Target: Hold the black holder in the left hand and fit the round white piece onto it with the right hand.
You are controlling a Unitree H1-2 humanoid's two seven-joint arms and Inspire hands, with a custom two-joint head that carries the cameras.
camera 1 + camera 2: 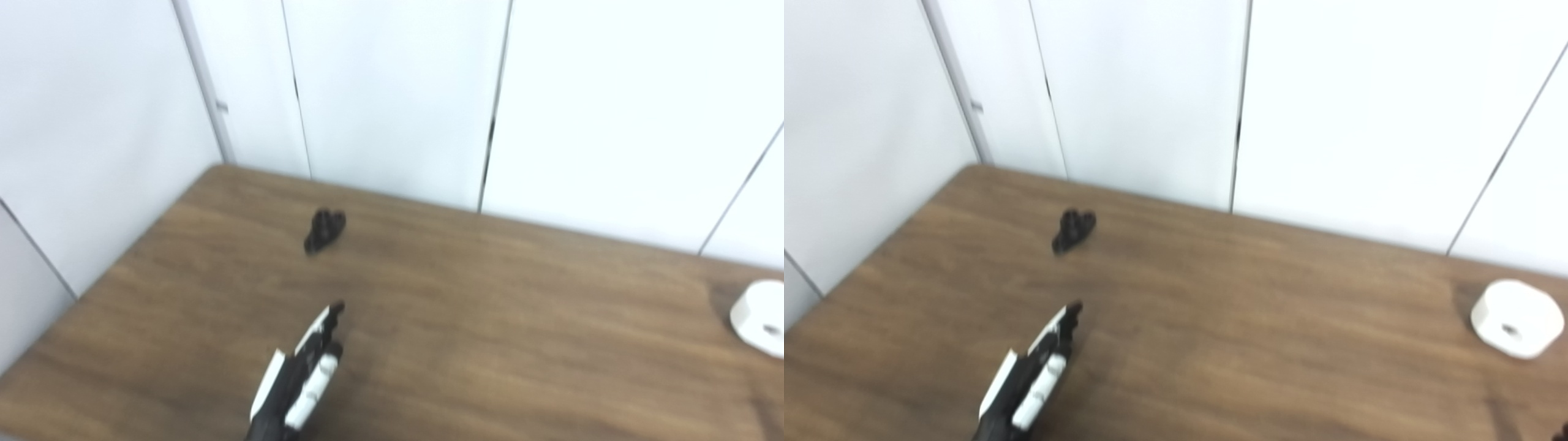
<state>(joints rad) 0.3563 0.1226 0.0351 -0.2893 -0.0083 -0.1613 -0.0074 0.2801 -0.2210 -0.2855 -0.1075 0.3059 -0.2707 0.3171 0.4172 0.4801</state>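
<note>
Round white piece (1516, 318), a squat, puck-like block with a small dark hole in its top, is seen lying flat on the brown wood-grain table (1249, 343), far over at the right edge and well apart from everything else. It is judged stiff and fairly light, with a smooth skin that may be slippery; it would best be taken across its outer wall, the hole kept clear for the fitting. Small black holder (324, 229), a knobbly, irregular lump of what looks like hard plastic, is found toward the far left of the table, lying on its side as far as the blur allows. It too is judged rigid and light; the narrower end nearer the robot looks the better place to be gripped, though its exact shape cannot be made out.

Black-and-white left hand (303, 373) is seen low on the near side, fingers stretched forward and held close together, pointing toward the holder but well short of it. Nothing is held and nothing is touched by it. Only a dark sliver at the bottom right corner of the right eye view may belong to the right hand; its state cannot be told.
</note>
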